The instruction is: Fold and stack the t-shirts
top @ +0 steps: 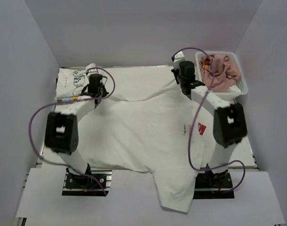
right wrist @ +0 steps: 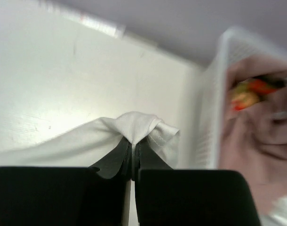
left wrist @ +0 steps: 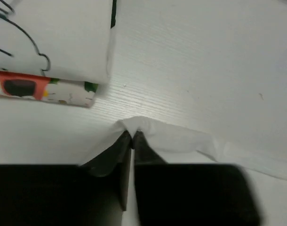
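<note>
A large white t-shirt [top: 139, 132] lies spread over the middle of the table, with a small red patch [top: 202, 128] near its right side. My left gripper [top: 99, 94] is shut on its far left edge, and a peak of white cloth [left wrist: 181, 139] bunches at the left gripper's tips [left wrist: 132, 134]. My right gripper [top: 186, 89] is shut on the far right edge, where a hemmed fold [right wrist: 148, 125] rises over the right gripper's tips [right wrist: 133, 141]. A folded white t-shirt with a black cartoon drawing [top: 70, 84] [left wrist: 54, 42] lies at the far left. A dusty-pink t-shirt [top: 223, 70] [right wrist: 261, 132] sits crumpled in the basket.
A white lattice basket [top: 242, 87] [right wrist: 209, 117] stands at the far right corner, close beside the right gripper. One sleeve [top: 174, 193] of the spread shirt hangs past the table's near edge between the arm bases. Grey walls enclose the table on three sides.
</note>
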